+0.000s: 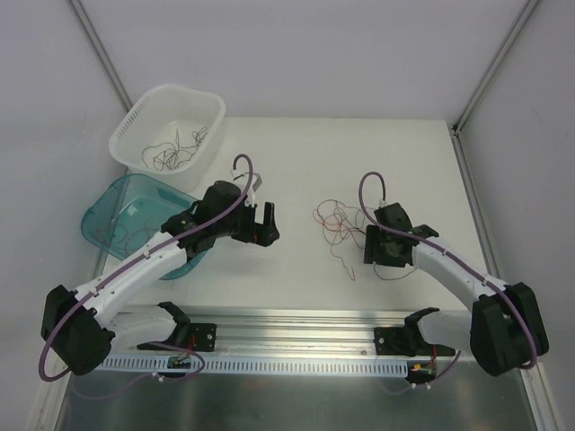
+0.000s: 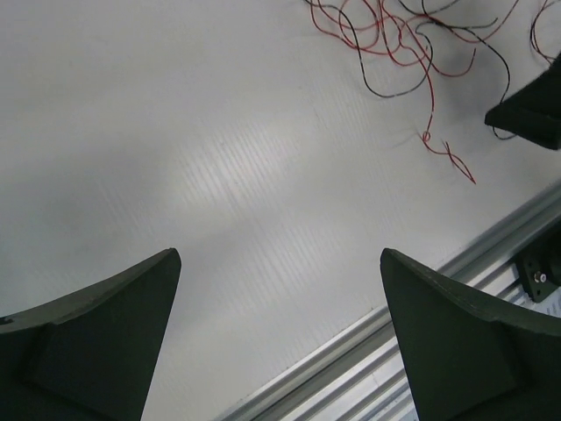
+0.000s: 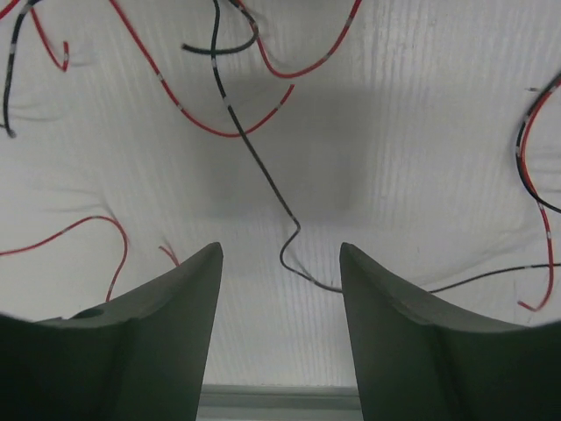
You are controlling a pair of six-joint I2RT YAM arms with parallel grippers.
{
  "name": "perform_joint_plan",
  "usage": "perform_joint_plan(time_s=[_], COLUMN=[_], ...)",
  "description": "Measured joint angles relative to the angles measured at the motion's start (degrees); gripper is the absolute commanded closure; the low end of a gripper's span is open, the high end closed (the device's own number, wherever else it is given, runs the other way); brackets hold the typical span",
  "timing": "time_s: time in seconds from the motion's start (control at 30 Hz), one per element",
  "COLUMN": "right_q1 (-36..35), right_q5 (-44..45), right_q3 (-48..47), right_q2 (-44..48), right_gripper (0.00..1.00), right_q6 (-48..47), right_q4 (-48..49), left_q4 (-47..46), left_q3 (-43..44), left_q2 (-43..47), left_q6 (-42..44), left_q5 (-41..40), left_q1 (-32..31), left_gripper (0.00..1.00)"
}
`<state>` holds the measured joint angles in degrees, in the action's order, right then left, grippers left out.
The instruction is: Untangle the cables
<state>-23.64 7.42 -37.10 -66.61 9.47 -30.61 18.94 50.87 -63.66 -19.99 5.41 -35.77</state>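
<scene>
Where the cables [image 1: 334, 223] lie, red and dark grey strands spread in a loose, crossing scatter on the white table [image 1: 296, 153], right of centre. They sit between the two arms and nearer the right one.

Right gripper [image 3: 280, 285]: hangs directly over the near edge of the scatter, jaws spread. One dark grey strand [image 3: 254, 158] runs down into the gap between its fingers; whether it touches them cannot be told. It is not pinched. Red strands curve to either side.

Left gripper [image 1: 266, 226]: jaws spread wide over bare table, well apart from the scatter, holding nothing.

More of the cables lie in the white basket [image 1: 135, 126] at far left, and a few in the teal bin [image 1: 101, 214] just beside it.
</scene>
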Motion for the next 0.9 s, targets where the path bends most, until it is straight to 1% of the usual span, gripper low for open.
perform_joint_plan(time_s=[0.1, 0.13, 0.2, 0.23, 0.27, 0.3, 0.43, 0.53, 0.67, 0.77, 0.9], right_q1=[0.6, 0.8, 1.0, 1.0, 1.0, 1.0, -2.0, -5.4, -8.8, -10.7, -13.2], right_q5=[-0.3, -0.4, -0.3, 0.1, 0.4, 0.7, 2.3, 3.2, 4.0, 4.1, 2.3], right_q3=[0.2, 0.2, 0.2, 0.1, 0.0, -0.1, -4.7, -13.2, -30.2, -44.5, -59.4], right_q2=[-4.9, -6.5, -8.8, -9.4, -9.4, -9.4, -8.0, -5.5, -2.4, -2.2, -2.3], right_gripper=[0.51, 0.60, 0.73, 0.89, 0.95, 0.99, 0.99, 0.99, 0.99, 0.99, 0.99], right_q6=[1.1, 1.4, 1.9, 1.9, 1.6, 1.8, 0.3, -2.3, -7.7, -12.2, -16.7], right_q4=[3.6, 4.9, 6.8, 6.8, 6.6, 6.6, 2.3, -3.1, -10.8, -16.3, -20.3], left_q4=[0.1, 0.2, 0.2, 0.1, -0.1, -0.3, -0.7, -0.7, -0.7, -0.7, -1.0], left_q3=[-2.4, -2.8, -3.1, -3.1, -3.1, -3.1, -3.1, -3.0, -2.0, -1.2, -0.5], left_q2=[0.0, 0.0, -0.1, -0.2, -0.4, -0.6, -1.7, -2.7, -3.9, -4.0, -3.5], left_q6=[-2.2, -2.9, -4.1, -4.5, -4.8, -5.0, -5.2, -5.0, -4.5, -4.0, -2.8], left_q5=[-0.5, -0.7, -1.4, -1.6, -1.7, -1.9, -2.9, -3.1, -3.1, -3.1, -3.1], left_q1=[-3.5, -4.3, -5.9, -6.4, -6.7, -7.0, -7.0, -7.0, -7.0, -7.0, -7.0], left_gripper=[0.01, 0.01, 0.01, 0.01, 0.01, 0.01, 0.01, 0.01, 0.01, 0.01, 0.01])
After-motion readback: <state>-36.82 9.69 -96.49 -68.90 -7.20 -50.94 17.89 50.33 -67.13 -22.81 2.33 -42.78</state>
